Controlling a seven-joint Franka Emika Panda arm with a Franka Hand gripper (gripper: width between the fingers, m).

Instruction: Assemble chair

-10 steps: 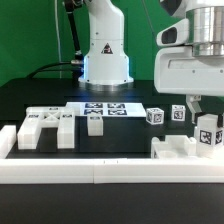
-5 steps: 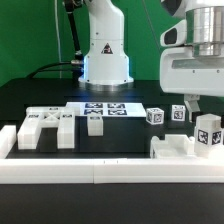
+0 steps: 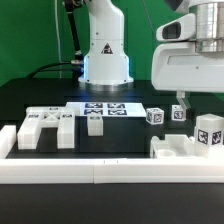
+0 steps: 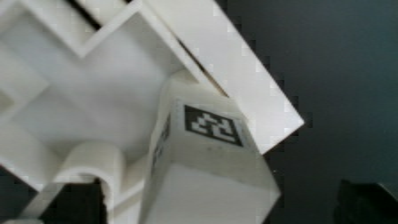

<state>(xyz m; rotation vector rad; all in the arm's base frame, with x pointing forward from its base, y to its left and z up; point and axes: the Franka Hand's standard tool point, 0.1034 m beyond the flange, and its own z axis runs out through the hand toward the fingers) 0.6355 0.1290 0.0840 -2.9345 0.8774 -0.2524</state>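
— Several white chair parts (image 3: 62,128) lie spread over the black table (image 3: 130,140). Where do we see the gripper?

— We see the gripper (image 3: 204,102) high at the exterior view's right, above the tagged block (image 3: 208,133). One finger (image 3: 183,100) hangs clear of that block, toward the exterior view's left of it. The other finger is cut off by the picture's edge. We read the jaws as spread wide, with the block's top between them.

— And the block itself?

— We find it upright just beside the stepped piece (image 3: 178,148), near the border rail (image 3: 110,172). Whether the two are joined we cannot tell. In the wrist view the tagged block (image 4: 214,150) fills the middle, its tag toward us, with white slotted walls close against it.

— What of the rest?

— We count two tagged cubes (image 3: 155,116) near each other, between the marker board (image 3: 105,109) and the visible finger. At the exterior view's left a slotted panel (image 3: 40,122) lies flat. A small block (image 3: 95,123) sits just beside it, in front of the marker board.
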